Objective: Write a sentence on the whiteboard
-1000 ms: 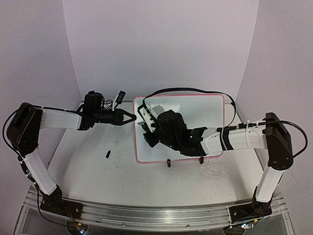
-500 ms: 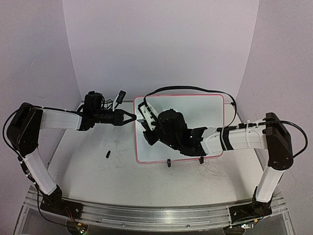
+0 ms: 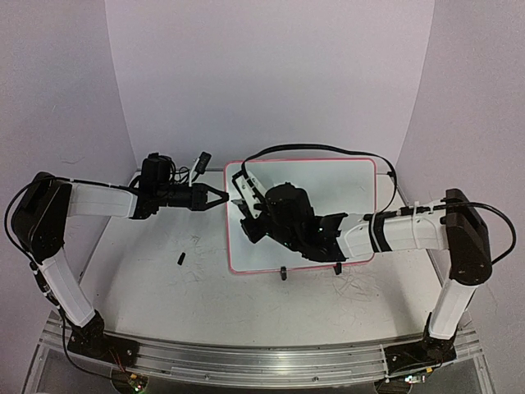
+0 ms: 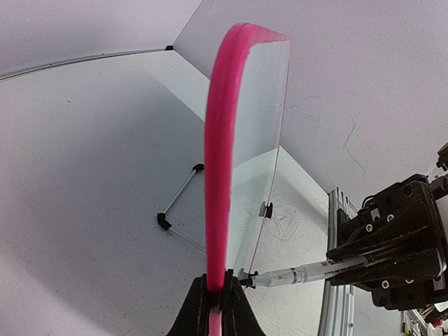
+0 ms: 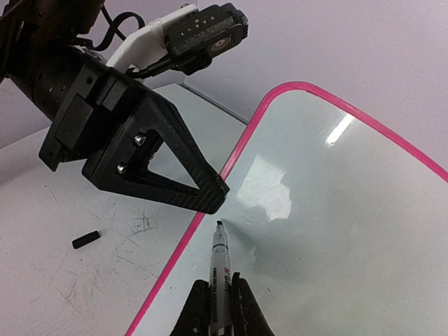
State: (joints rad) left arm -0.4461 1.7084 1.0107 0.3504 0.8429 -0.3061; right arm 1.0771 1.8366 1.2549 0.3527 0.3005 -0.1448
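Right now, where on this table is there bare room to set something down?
The widest bare strip of table lies between the clip feet and the arm bases, right of the black cap. Crowded: the whiteboard at its left rim, where the left gripper clamps it and the right gripper holds the marker close by.

White, scribble-marked table point(image 3: 246, 308) carries whiteboard point(image 3: 344, 185) on clip feet point(image 3: 283, 273), small black piece point(image 3: 180, 258) at board's 8 o'clock.
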